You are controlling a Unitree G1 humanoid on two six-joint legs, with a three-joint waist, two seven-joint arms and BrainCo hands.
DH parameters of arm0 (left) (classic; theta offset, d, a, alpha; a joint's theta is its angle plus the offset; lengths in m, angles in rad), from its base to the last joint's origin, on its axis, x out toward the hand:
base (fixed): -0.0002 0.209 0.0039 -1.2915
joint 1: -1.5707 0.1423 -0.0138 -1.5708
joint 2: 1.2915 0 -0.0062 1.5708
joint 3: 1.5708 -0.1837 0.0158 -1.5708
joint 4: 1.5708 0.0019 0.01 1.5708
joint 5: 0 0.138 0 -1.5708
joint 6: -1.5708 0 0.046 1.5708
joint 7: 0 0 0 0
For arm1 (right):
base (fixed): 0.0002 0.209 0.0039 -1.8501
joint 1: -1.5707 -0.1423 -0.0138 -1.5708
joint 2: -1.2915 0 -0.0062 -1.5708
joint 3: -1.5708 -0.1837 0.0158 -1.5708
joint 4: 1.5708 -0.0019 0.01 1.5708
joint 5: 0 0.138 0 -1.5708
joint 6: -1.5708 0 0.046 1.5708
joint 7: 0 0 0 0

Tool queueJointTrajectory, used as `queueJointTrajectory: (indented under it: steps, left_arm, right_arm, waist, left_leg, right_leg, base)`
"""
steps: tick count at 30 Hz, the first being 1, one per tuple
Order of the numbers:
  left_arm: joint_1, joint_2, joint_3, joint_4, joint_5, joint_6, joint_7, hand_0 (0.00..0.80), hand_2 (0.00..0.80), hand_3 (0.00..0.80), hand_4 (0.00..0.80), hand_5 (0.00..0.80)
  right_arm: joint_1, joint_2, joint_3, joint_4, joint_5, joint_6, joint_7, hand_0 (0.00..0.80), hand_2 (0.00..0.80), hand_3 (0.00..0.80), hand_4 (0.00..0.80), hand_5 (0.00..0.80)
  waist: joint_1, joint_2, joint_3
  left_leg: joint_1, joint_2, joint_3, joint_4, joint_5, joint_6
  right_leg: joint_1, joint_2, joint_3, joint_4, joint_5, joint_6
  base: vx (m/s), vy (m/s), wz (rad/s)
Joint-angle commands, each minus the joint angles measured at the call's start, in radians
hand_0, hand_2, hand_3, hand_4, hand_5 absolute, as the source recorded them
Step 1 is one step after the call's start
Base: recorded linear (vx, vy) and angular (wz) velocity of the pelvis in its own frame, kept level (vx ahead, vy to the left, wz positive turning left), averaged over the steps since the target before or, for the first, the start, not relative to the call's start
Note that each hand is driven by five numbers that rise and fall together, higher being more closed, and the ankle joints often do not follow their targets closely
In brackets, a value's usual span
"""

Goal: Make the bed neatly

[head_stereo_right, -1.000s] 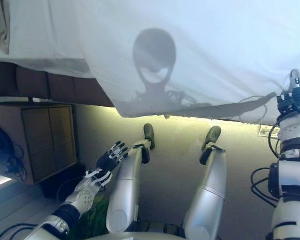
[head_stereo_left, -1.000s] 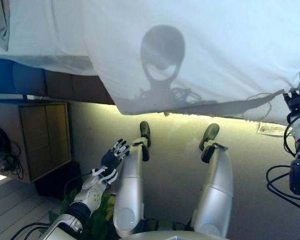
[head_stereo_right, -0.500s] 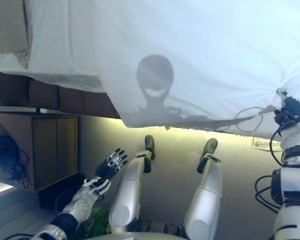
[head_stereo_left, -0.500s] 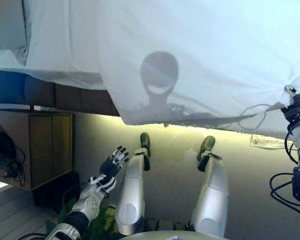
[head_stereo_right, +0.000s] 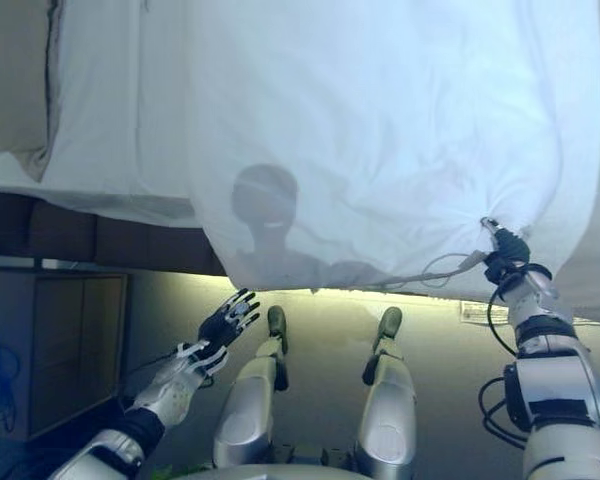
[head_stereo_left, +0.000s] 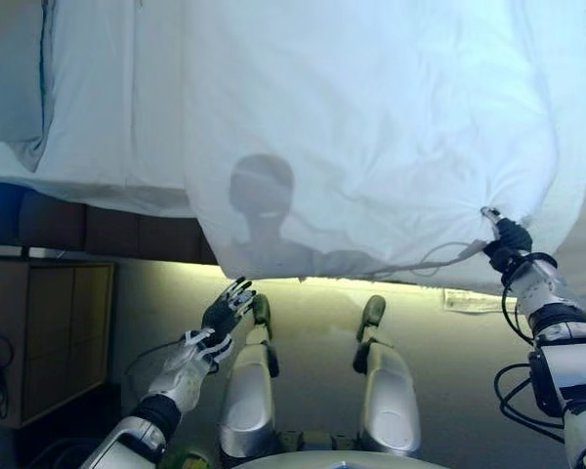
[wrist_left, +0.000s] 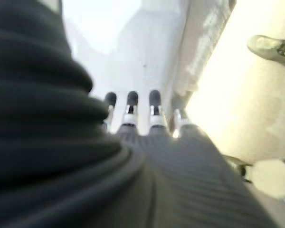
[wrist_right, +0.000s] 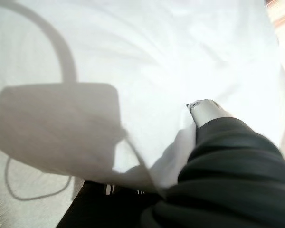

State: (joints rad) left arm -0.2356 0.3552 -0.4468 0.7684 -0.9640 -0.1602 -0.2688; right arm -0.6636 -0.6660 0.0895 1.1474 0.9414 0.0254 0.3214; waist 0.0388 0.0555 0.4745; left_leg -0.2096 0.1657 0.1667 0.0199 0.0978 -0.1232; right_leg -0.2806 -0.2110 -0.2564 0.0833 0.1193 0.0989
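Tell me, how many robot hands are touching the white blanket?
1. The right robot hand grips the white blanket at its hanging edge, cloth bunched round it. The left robot hand hangs open below the blanket edge, touching nothing.

Strong light falls on the white duvet (head_stereo_left: 371,117), washing its upper folds almost featureless toward 12 o'clock; a warm yellowish glow lines the floor (head_stereo_left: 313,313) just under the bed edge, while the cabinet (head_stereo_left: 39,332) at 8 o'clock sits in dim shade; a crisp grey shadow lies on the hanging cloth near the centre; the left wrist view is soft, its dark ribbed cover and fingers (wrist_left: 131,102) blurred, with glare bleaching the floor at 3 o'clock; the right wrist view shows a sharp-edged dark shadow across bright cloth at 9 o'clock.
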Motion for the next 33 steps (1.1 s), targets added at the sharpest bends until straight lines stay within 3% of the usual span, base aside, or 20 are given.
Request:
queueJointTrajectory:
  steps: [1,4,8,18,24,33]
  left_arm:
    - [-0.057,-0.063,0.014,0.091,0.042,0.061,0.016,0.0,0.0,0.0,0.0,0.0]
    - [-0.129,-0.088,0.031,0.145,0.02,0.121,0.033,0.0,0.0,0.0,0.0,0.0]
    - [-0.223,-0.108,0.047,0.205,-0.128,0.249,0.009,0.0,0.0,0.0,0.0,0.0]
    - [-0.279,-0.173,0.083,0.278,-0.587,0.705,-0.044,0.0,0.0,0.0,0.0,0.0]
    - [-0.258,-0.204,0.106,0.33,-0.671,0.754,0.123,0.0,0.0,0.0,0.0,0.0]
    - [-0.194,-0.224,0.155,0.393,-0.707,0.776,0.19,0.0,0.0,0.0,0.0,0.0]
  right_arm:
    - [0.035,0.011,0.02,-0.055,-0.01,-0.028,0.012,0.8,0.8,0.8,0.8,0.8]
    - [0.043,0.024,0.025,-0.074,-0.019,-0.025,0.008,0.8,0.8,0.8,0.8,0.8]
    - [0.046,0.037,0.046,-0.12,-0.04,-0.025,0.003,0.8,0.8,0.8,0.8,0.8]
    - [0.037,0.057,0.079,-0.212,0.071,-0.03,-0.018,0.8,0.8,0.8,0.8,0.8]
    - [0.038,0.07,0.063,-0.351,0.181,-0.075,-0.056,0.8,0.8,0.8,0.8,0.8]
    - [0.125,0.068,0.031,-0.515,0.226,-0.125,-0.051,0.8,0.8,0.8,0.8,0.8]
  waist:
    - [-0.028,-0.035,-0.108]
    - [-0.048,-0.056,-0.13]
    - [-0.076,-0.091,-0.151]
    - [-0.103,-0.182,-0.162]
    - [-0.116,-0.208,-0.156]
    - [-0.121,-0.239,-0.164]
  left_leg:
    - [-0.011,0.086,0.027,-0.015,0.029,-0.032]
    - [0.012,0.105,0.039,-0.013,0.03,-0.037]
    - [0.022,0.129,0.047,0.006,0.024,-0.042]
    - [0.013,0.186,0.055,0.025,0.008,-0.053]
    - [0.005,0.203,0.06,0.032,0.0,-0.062]
    - [0.023,0.215,0.073,0.023,-0.011,-0.071]
  right_leg:
    - [0.01,-0.016,-0.018,0.04,-0.055,0.048]
    - [0.036,-0.001,-0.006,0.032,-0.061,0.043]
    - [0.051,0.023,0.009,0.037,-0.073,0.035]
    - [0.065,0.075,0.028,0.023,-0.076,0.027]
    - [0.064,0.085,0.038,0.015,-0.079,0.025]
    - [0.099,0.086,0.033,-0.016,-0.08,0.032]
  base:
    - [0.059,0.009,-0.09]
    - [0.076,-0.012,-0.08]
    - [0.08,-0.084,-0.16]
    - [0.029,-0.148,-0.12]
    - [0.026,-0.069,-0.05]
    - [0.04,-0.045,-0.04]
